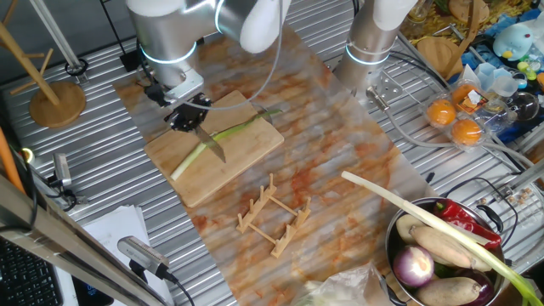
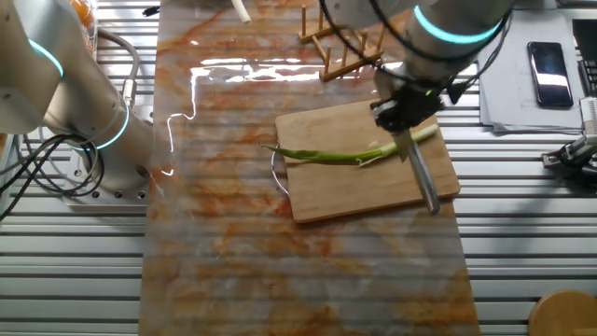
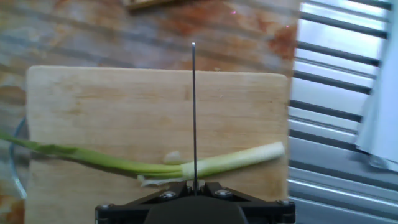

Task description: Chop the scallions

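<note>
The scallion lies on the wooden cutting board, pale root end at the lower left, green tip past the board's far edge. In the other fixed view the scallion runs across the board. My gripper is shut on a knife, whose blade crosses above the stalk near its pale end. In the hand view the blade shows edge-on, held above the scallion, with a small loose sliver beside the cut. The gripper clamps the knife at the bottom edge.
A small wooden rack stands in front of the board. A metal bowl at the right holds an onion, peppers, potatoes and a long thick leek. A wooden stand is at the far left. A second arm's base is behind.
</note>
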`<action>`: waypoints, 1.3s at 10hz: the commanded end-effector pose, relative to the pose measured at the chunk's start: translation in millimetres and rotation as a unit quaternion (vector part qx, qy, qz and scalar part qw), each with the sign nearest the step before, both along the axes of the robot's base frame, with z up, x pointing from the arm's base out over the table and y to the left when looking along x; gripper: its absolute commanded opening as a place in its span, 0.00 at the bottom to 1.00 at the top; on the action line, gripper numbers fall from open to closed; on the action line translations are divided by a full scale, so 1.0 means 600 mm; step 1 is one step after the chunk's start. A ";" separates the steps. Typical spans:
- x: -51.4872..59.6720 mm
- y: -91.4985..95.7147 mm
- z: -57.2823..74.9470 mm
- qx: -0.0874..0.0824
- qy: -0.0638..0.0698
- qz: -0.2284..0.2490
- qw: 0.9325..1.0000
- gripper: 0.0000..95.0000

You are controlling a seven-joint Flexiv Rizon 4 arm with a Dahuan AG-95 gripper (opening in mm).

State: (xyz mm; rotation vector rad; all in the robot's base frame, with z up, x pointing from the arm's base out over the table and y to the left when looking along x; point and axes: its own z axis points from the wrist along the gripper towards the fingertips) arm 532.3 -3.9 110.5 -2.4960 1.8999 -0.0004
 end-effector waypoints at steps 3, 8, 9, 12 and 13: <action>0.013 0.004 -0.028 -0.007 -0.023 -0.008 1.000 0.00; 0.012 0.001 -0.065 0.000 -0.020 0.021 1.000 0.00; 0.009 0.003 -0.070 -0.003 -0.018 0.024 1.000 0.00; 0.009 0.015 -0.072 -0.005 -0.004 0.046 0.999 0.00; 0.005 0.014 -0.073 -0.008 -0.004 0.050 0.999 0.00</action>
